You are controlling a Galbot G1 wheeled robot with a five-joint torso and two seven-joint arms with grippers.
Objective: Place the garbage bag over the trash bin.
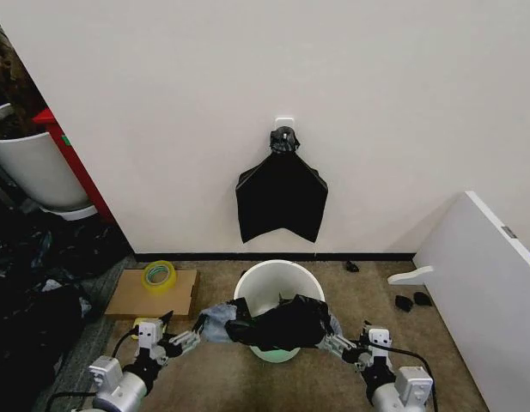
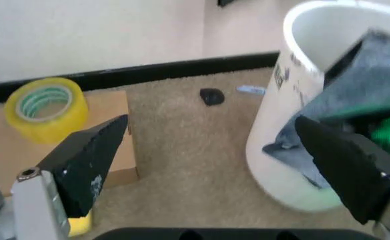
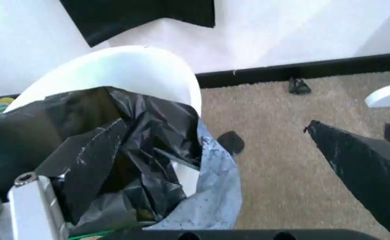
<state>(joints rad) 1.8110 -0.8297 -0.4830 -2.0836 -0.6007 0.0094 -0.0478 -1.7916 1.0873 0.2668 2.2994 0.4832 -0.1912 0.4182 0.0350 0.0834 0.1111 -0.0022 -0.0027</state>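
Now trash bin (image 1: 277,283) upright, garbage bag (image 1: 277,324) draped across its near rim.

a: what sort of place is this?
b: a plain indoor room corner: tan carpet (image 1: 222,378), white wall (image 1: 247,77), black baseboard (image 1: 273,256), flattened cardboard (image 1: 153,296) with a tape roll (image 1: 159,275).

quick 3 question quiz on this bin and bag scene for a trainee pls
1. True or false: the garbage bag fully lines the trash bin.
2. What lies on the cardboard left of the bin?
3. Left tool and right tool sit: A) on opposite sides of the bin, B) both at the wall.

Key
1. False: it drapes over the near rim only.
2. Yellow tape roll.
3. A; both are open.
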